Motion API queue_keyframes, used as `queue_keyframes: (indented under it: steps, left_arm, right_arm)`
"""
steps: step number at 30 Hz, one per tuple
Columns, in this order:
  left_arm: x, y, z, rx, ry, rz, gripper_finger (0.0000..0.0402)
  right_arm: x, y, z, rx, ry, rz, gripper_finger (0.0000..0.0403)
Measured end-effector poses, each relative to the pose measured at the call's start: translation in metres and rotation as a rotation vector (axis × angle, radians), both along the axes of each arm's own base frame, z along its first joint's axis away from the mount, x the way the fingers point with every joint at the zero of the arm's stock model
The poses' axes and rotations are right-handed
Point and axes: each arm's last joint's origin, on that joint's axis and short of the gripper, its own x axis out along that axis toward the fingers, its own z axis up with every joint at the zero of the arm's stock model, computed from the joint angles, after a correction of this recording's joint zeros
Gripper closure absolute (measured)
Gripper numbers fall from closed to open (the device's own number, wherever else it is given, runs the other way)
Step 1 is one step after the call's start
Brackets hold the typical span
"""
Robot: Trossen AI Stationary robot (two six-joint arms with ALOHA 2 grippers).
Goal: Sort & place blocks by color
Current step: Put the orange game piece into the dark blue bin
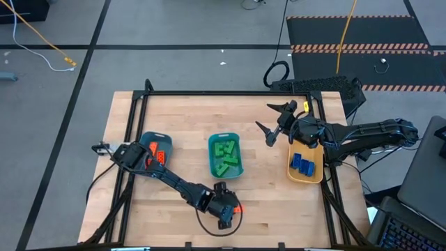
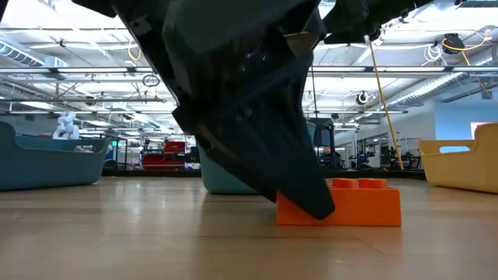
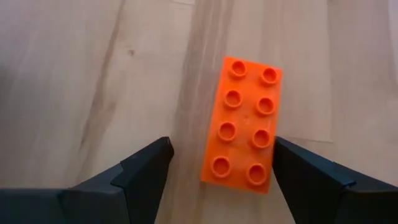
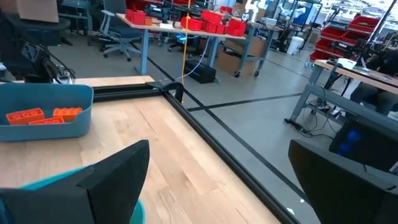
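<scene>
Left teal bin (image 1: 157, 141) near the table's left edge holds orange blocks (image 1: 159, 156), partly under the left arm. Left gripper (image 1: 228, 215) sits low at the near edge of the wooden table (image 1: 188, 125), fingers (image 3: 146, 168) spread wide, astride a loose orange block (image 3: 243, 124). Block lies flat, studs up, two-by-four; long axis runs along the gripper's forward line, slightly skewed. One finger looks to touch the block's side, the other stands apart with bare wood between; not gripped. Low view shows that block (image 2: 358, 204) resting on the table, a fingertip down at its end. Middle teal bin (image 1: 225, 155) holds green blocks (image 1: 227, 156). Open wood all round the loose block, near edge close. Yellow-tan bowl (image 1: 307, 176) at the right edge holds blue blocks (image 1: 302, 164). Right gripper (image 1: 277, 123) hovers just beside the bowl, fingers fully apart, empty.
</scene>
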Motion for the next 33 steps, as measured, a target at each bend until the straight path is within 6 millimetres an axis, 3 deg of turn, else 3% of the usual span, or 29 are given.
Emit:
queue_keyframes:
  steps: [6,13,15,21,25,29,33]
  left_arm:
    - [-0.003,0.002,0.000,0.040,0.018,0.026,0.0146]
    - [-0.003,0.001,0.009,0.055,0.082,0.018,0.0267]
    - [0.000,0.002,0.017,0.067,0.111,0.007,0.0268]
    - [0.019,0.011,0.070,0.137,0.097,-0.046,0.0268]
    - [0.021,0.026,0.111,0.270,0.136,0.021,0.0268]
    - [0.012,0.049,0.154,0.444,0.209,0.120,0.0268]
    - [-0.004,0.076,0.177,0.553,0.344,0.239,0.0268]
  right_arm:
    - [0.000,0.000,0.000,0.000,0.000,0.000,0.0026]
    - [0.000,0.000,0.000,0.000,0.000,0.000,0.0026]
    - [0.000,0.000,0.000,0.000,-0.001,0.000,0.0026]
    - [0.000,0.000,0.000,-0.002,0.000,0.000,0.0026]
    - [0.000,0.000,0.000,-0.009,0.009,0.002,0.0026]
    - [0.000,0.000,-0.001,-0.019,0.023,0.003,0.0026]
    - [-0.001,0.000,-0.002,-0.020,0.040,0.004,0.0026]
